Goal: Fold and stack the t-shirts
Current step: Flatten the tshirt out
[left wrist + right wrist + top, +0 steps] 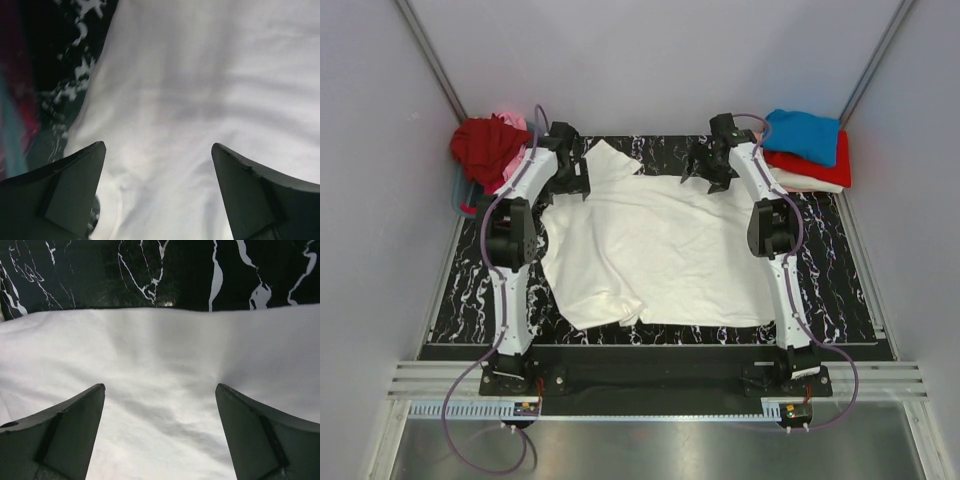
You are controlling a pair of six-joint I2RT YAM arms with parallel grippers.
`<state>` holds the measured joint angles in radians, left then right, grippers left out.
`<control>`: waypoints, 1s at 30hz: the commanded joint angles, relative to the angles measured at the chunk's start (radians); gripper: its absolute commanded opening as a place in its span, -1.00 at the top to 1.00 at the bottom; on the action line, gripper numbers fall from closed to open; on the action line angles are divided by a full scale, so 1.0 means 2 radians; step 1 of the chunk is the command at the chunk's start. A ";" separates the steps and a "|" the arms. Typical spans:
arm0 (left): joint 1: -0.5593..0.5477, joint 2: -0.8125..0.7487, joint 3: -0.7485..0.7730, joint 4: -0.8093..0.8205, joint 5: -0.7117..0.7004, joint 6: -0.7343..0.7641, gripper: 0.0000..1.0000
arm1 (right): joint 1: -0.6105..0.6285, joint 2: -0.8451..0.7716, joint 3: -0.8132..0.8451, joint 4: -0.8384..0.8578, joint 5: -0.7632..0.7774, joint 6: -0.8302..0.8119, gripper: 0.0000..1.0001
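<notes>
Looking down on a black marbled table (840, 290) with a white t-shirt (660, 250) lying across its middle, spread out but rumpled, its near left part folding over on itself and one sleeve poking toward the far side between the two arms.

Holding the left gripper (570, 178) over the far left part of that shirt, fingers spread wide and pinching nothing. Showing, through the left wrist camera, the left gripper (157, 150) with the white t-shirt (200, 100) filling the gap below it and the table (85, 65) lying bare just to the left of the cloth's edge.

Holding the right gripper (705, 165) over the shirt's far right edge, fingers likewise spread wide and gripping nothing. Showing, through the right wrist camera, the right gripper (160, 390) above the white t-shirt (160, 355), with the hem running straight across and the table (150, 270) lying bare beyond it. Not being able to tell whether either pair of fingertips is touching the cloth.

Leaving a dark red t-shirt (485, 145) and a pink t-shirt (515, 160) bunched together in the far left corner. Keeping a folded stack in the far right corner: a blue t-shirt (805, 132) on top, a red t-shirt (820, 160) under it, a whitish t-shirt (810, 181) at the bottom.
</notes>
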<state>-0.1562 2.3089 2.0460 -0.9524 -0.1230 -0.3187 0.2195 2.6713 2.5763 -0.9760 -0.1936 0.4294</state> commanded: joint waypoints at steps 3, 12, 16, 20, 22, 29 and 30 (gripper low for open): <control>-0.025 -0.252 -0.126 0.023 -0.031 -0.011 -0.94 | 0.004 -0.152 -0.047 -0.018 0.016 -0.019 -0.99; -0.198 -0.537 -0.489 0.076 -0.024 -0.117 -0.68 | 0.073 -0.457 -0.429 0.061 0.066 0.012 -0.99; -0.316 -0.622 -0.606 0.142 -0.009 -0.178 -0.37 | 0.099 -0.577 -0.618 0.115 0.054 0.053 -1.00; -0.394 -0.641 -0.672 0.178 -0.024 -0.193 -0.32 | 0.104 -0.640 -0.708 0.130 0.047 0.071 -1.00; -0.412 -0.622 -0.676 0.185 -0.025 -0.189 -0.31 | 0.104 -0.661 -0.736 0.134 0.042 0.075 -0.99; -0.482 -0.522 -0.630 0.176 -0.071 -0.172 -0.33 | 0.104 -0.679 -0.747 0.123 0.042 0.069 -0.99; -0.485 -0.500 -0.624 0.176 -0.072 -0.165 -0.32 | 0.104 -0.681 -0.749 0.124 0.039 0.070 -0.99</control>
<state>-1.1076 1.2488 0.7326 -0.6464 -0.2050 -0.6647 0.4297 1.3579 1.0634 -0.7673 -0.0994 0.5575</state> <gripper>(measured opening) 0.661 0.994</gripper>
